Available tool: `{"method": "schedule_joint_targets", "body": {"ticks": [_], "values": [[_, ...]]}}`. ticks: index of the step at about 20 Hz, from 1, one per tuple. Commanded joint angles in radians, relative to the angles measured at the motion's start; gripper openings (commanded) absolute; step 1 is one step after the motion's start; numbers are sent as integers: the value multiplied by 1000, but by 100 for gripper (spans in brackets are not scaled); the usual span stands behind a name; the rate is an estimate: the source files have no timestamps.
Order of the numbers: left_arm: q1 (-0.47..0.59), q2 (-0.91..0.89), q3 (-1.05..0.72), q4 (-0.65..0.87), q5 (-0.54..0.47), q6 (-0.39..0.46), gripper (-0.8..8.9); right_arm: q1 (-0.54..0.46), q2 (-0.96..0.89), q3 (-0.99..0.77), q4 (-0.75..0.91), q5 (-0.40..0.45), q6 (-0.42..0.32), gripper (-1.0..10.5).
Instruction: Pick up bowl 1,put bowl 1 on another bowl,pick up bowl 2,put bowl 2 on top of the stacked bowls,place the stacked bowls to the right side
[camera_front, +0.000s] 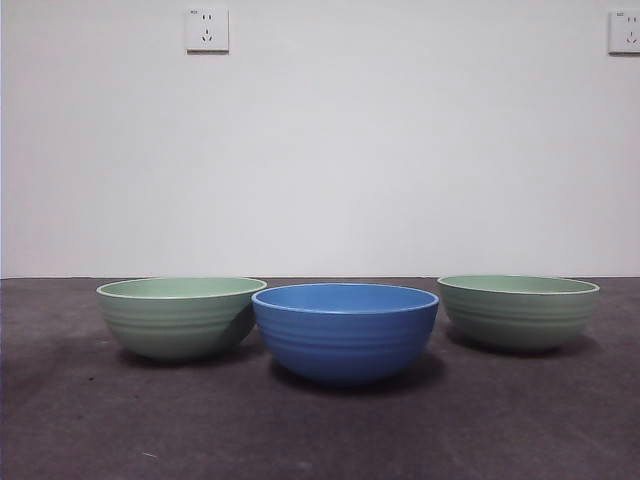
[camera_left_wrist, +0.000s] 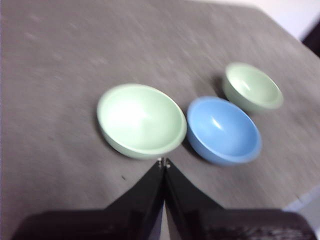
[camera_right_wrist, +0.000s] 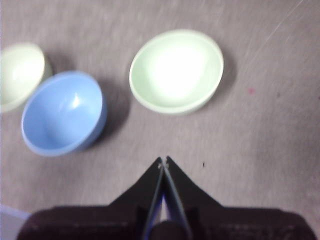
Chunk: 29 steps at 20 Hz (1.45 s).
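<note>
- Three ribbed bowls stand on the dark counter (camera_front: 80, 420), none stacked yet: the blue bowl (camera_front: 345, 330) in the middle, a pale green bowl (camera_front: 180, 316) close against one side of it, a second pale green bowl (camera_front: 518, 311) apart on the other side.
- They look rigid, thin-walled and light, with a smooth glossy inside. I judge them hard enough to pinch firmly but slippery, so a grip could slide.
- The sensible hold is the rim: one jaw inside, one outside, on the wall away from the neighbouring bowl.
- The left pincer (camera_left_wrist: 164, 163) hangs above the counter, jaws pressed together, holding nothing. The nearest green bowl (camera_left_wrist: 141, 120) lies just ahead of its tips, the blue bowl (camera_left_wrist: 225, 131) beside that, the other green bowl (camera_left_wrist: 252, 86) beyond.
- The right pincer (camera_right_wrist: 163, 161) is likewise pressed together and empty, raised over bare counter. A green bowl (camera_right_wrist: 176, 70) sits ahead of its tips, well apart; the blue bowl (camera_right_wrist: 62, 112) lies off to one side, with the far green bowl (camera_right_wrist: 20, 75) touching or nearly touching it.
- Neither arm shows in the front view, so both are poised high and back.
- Either pincer must spread before it can take a rim.
</note>
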Motion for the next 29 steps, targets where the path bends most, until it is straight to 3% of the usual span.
{"method": "schedule_joint_targets", "body": {"ticks": [1, 5, 10, 11, 13, 14, 16, 24, 29], "values": [[1, 66, 43, -63, 53, 103, -7, 12, 39, 41, -66, -3, -84, -11], [0, 146, 102, -164, 93, 161, -7, 28, 77, 69, -148, -79, -126, -11], [0, 149, 104, -164, 92, 159, 10, 28, 77, 69, -147, -72, -125, 13], [0, 149, 104, -164, 91, 158, 104, 28, 77, 69, -147, -72, -124, 87], [0, 149, 104, -164, 87, 147, 521, 28, 77, 69, -141, -72, -94, 375], [0, 149, 104, -164, 85, 147, 626, 28, 77, 69, -137, -72, -79, 521], [0, 149, 104, -164, 85, 127, 628, 28, 77, 69, -134, -72, -63, 597], [0, 149, 104, -164, 86, 124, 627, 28, 126, 69, -20, -68, 29, 594], [0, 149, 104, -164, 87, 124, 627, 28, 255, 69, 86, 11, 67, 594]]}}
